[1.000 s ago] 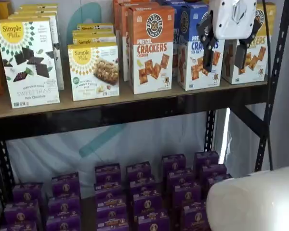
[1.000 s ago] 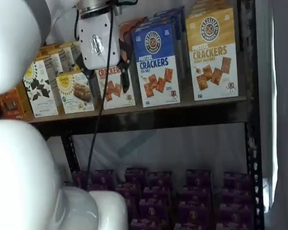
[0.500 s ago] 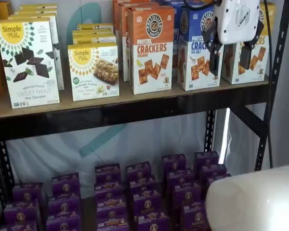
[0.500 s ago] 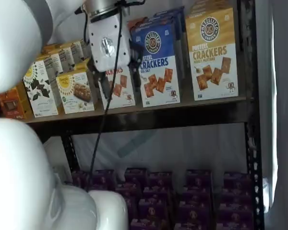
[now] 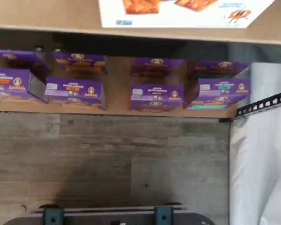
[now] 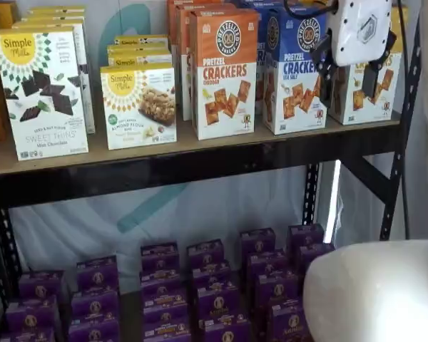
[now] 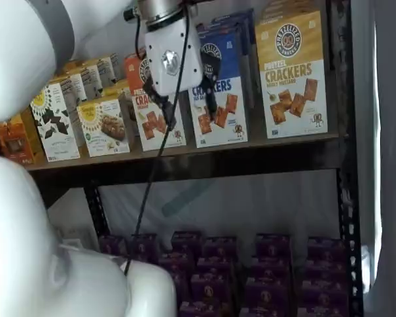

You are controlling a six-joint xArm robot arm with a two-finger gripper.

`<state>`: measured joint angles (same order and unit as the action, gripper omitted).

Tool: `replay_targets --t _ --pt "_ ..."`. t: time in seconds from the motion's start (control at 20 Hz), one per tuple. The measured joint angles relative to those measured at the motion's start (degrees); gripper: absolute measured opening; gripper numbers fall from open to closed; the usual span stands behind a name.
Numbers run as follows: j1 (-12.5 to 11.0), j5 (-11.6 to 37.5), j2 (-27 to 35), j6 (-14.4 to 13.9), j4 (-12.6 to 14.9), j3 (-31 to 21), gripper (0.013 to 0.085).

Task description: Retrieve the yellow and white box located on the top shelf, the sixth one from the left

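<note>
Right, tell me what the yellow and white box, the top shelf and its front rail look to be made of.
The yellow and white box: most likely printed cardboard with a slight sheen, judging by its flat faces, crisp edges and printed graphics.
The top shelf: tan matte board, looks like wood or pressed wood; no grain can be made out.
Front rail: dark, probably painted metal, like the perforated black upright.

On the top shelf (image 6: 200,153) we count three front pretzel-cracker boxes: one orange-topped box (image 6: 224,71), one blue-topped box (image 6: 291,68), one yellow and white box (image 7: 292,72). Two Simple Mills boxes (image 6: 41,91) front their stacks. The purple boxes (image 6: 207,285) below crowd too closely to count.
</note>
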<state>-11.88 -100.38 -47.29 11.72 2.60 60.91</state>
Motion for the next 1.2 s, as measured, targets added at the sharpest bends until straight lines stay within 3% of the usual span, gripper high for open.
replay_targets --t 0.55,1.2 --pt "-10.35 6.55 5.49 9.48 -2.07 3.1 0.085" --pt "-19.16 11.24 11.83 17.51 -5.84 9.22 0.085"
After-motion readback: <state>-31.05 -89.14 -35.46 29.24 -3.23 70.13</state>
